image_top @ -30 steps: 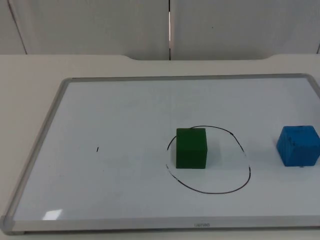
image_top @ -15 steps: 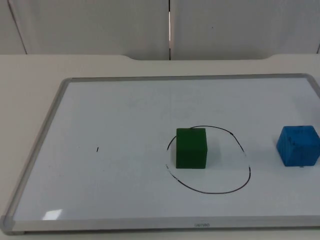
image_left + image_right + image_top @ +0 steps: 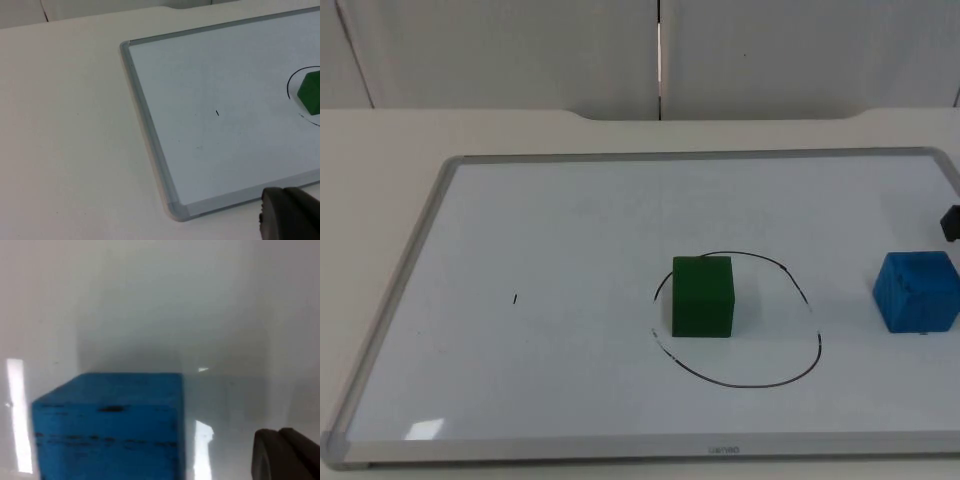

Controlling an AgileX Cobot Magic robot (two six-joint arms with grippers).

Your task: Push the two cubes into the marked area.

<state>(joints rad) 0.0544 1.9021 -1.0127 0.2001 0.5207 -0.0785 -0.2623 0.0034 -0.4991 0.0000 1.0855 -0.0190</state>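
Note:
A green cube (image 3: 702, 296) stands inside the black hand-drawn circle (image 3: 745, 385) on the whiteboard (image 3: 570, 230), against the circle's left side. A blue cube (image 3: 917, 290) sits outside the circle, well to its right and close to the board's right edge. My right gripper (image 3: 951, 222) pokes in at the picture's right edge, just behind the blue cube and apart from it. In the right wrist view the blue cube (image 3: 107, 425) looms close. My left gripper (image 3: 290, 217) waits off the board's near left corner, far from the green cube (image 3: 311, 92).
The whiteboard's grey metal frame (image 3: 405, 290) forms a low raised edge all round. A tiny black pen mark (image 3: 515, 298) lies on the board's left half. Bare white table (image 3: 65, 140) stretches left of the board, and the grey partition wall (image 3: 520, 50) closes the back.
A black tip of my right gripper has come into the top view at the right edge, behind the blue cube. Both cubes stay where they were.

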